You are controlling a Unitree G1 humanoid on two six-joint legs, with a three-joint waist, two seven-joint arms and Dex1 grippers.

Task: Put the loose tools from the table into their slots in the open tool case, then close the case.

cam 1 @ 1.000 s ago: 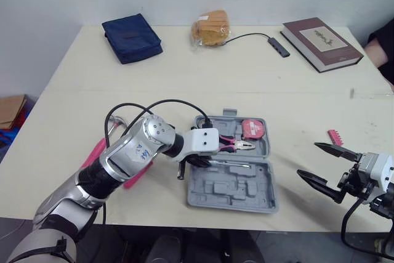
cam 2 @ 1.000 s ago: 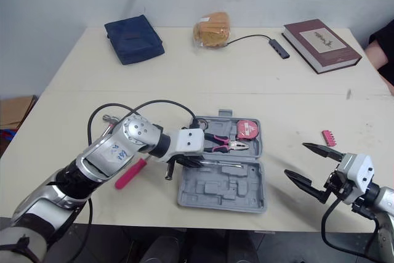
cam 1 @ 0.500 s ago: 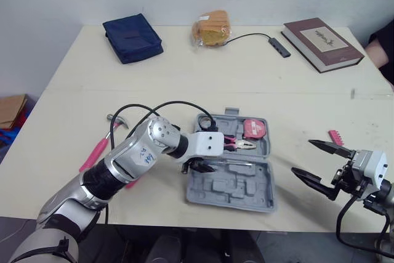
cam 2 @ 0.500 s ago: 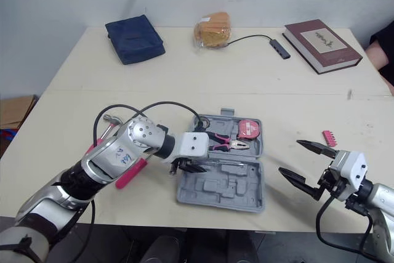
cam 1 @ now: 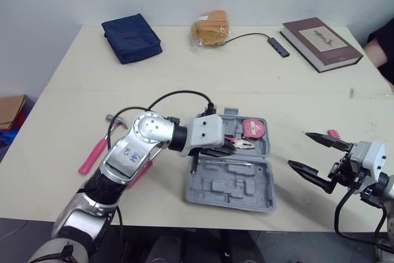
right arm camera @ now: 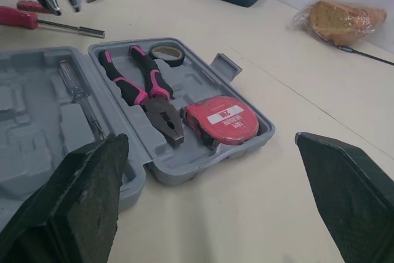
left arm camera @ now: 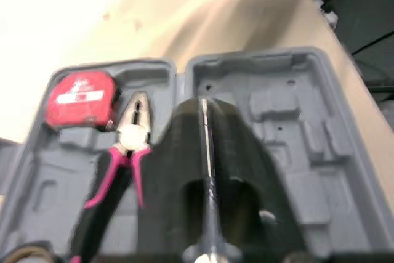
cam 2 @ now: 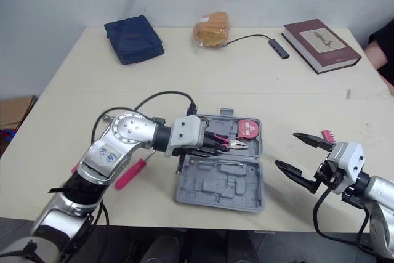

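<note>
The grey tool case lies open at the table's front. It holds pink-handled pliers, a red tape measure, a tape roll and a clear-handled screwdriver beside the hinge. My left gripper hovers over the case's left end, above the screwdriver, its fingers a little apart with nothing between them. Left of the case, on the table, lie a pink screwdriver and a pink-handled hammer. A small pink bit holder sits to the case's right. My right gripper stands wide open just right of the case.
At the table's back are a blue pouch, a bagged loaf, a cable with a hub and a dark red book. A person's sleeve shows at the right edge.
My left gripper has risen and moved right, from the left end of the case's hinge to a little further along above it. The right gripper has shifted left toward the case and slightly up.
</note>
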